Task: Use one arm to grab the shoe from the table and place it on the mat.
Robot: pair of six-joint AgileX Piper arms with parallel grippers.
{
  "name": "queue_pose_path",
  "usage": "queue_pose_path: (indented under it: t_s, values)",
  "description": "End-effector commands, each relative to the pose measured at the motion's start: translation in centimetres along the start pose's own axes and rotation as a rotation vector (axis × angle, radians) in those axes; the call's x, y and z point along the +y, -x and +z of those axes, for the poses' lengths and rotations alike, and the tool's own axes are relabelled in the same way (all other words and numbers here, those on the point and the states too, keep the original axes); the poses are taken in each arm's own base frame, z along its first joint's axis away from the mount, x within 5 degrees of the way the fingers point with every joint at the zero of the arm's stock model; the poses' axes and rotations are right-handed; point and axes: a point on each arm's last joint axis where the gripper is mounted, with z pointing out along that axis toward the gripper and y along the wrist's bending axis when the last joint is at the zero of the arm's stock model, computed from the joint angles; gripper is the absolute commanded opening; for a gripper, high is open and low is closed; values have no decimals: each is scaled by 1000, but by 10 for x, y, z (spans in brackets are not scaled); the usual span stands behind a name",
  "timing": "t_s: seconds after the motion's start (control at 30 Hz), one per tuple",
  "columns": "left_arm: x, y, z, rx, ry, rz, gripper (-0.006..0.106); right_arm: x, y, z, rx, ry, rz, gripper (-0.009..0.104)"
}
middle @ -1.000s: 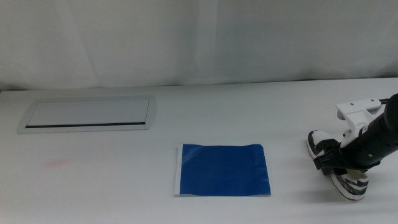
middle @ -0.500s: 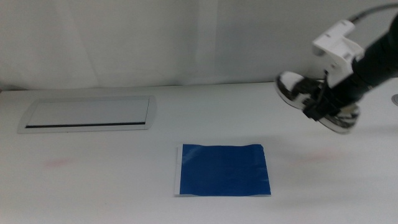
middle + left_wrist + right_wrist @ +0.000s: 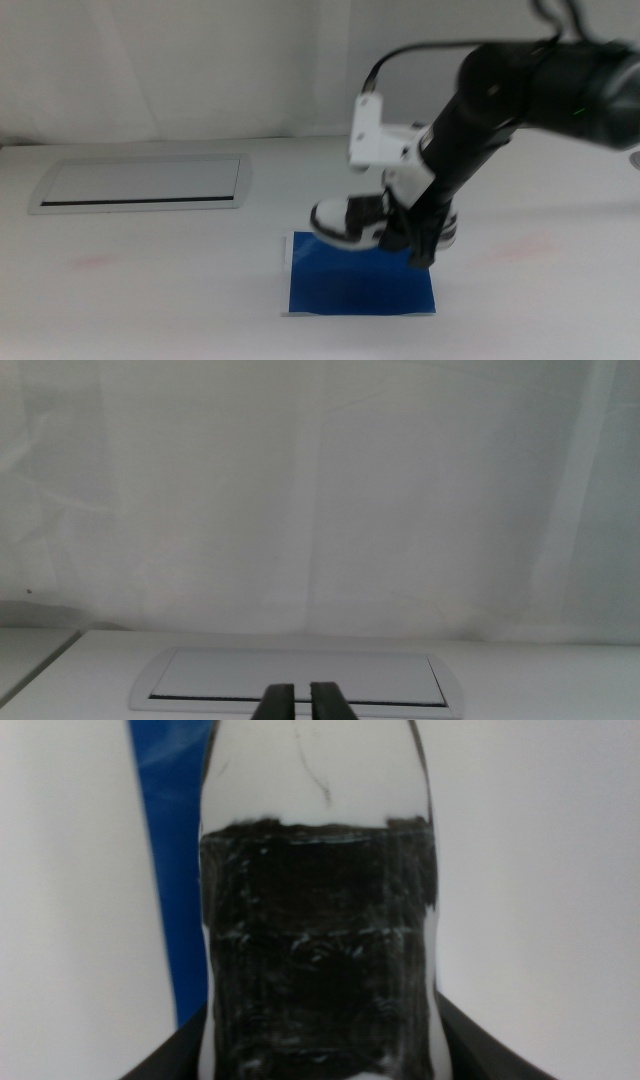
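The shoe (image 3: 375,222), a small low-top sneaker of white material with black patches and a white sole, is held clamped by the right gripper (image 3: 412,232) above the far edge of the mat (image 3: 355,285), clear of its surface. The toe is turned toward the mat's pale-strip side. The mat is a flat, dark blue rectangular sheet with a thin pale strip along one side, lying on the smooth white table (image 3: 150,300). The black jointed right arm (image 3: 520,85), with its white block (image 3: 372,135) and black cable, is seen reaching over the mat from the mat's right. In the right wrist view the shoe's upper (image 3: 318,930) fills the picture: white at the toe, with a black patch between the two jaws, and the blue mat (image 3: 175,870) beside it.

Beyond the mat a grey metal-framed panel (image 3: 140,183) is set flush in the table. The left gripper (image 3: 300,702) is held facing that panel (image 3: 300,678), its two dark jaws nearly together and holding nothing
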Motion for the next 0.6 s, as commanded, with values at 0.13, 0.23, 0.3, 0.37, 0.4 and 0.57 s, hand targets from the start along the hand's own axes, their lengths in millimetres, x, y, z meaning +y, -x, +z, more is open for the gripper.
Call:
queue_pose_path:
  t_s: [0.13,0.23,0.3,0.37,0.4,0.57]
  values:
    - [1,-11,-1,-2,3,-11,-3,5,3,38,19,100,7,-2]
    - [1,-11,-1,-2,3,-11,-3,4,1,53,34,118,16,-2]
    - [1,-11,-1,-2,3,-11,-3,3,0,59,34,113,18,-2]
    - [1,-11,-1,-2,3,-11,-3,1,1,62,27,98,16,-2]
    - [1,-11,-1,-2,3,-11,-3,0,0,65,27,96,15,-2]
    - [1,-11,-1,-2,3,-11,-3,-4,0,76,18,68,18,-2]
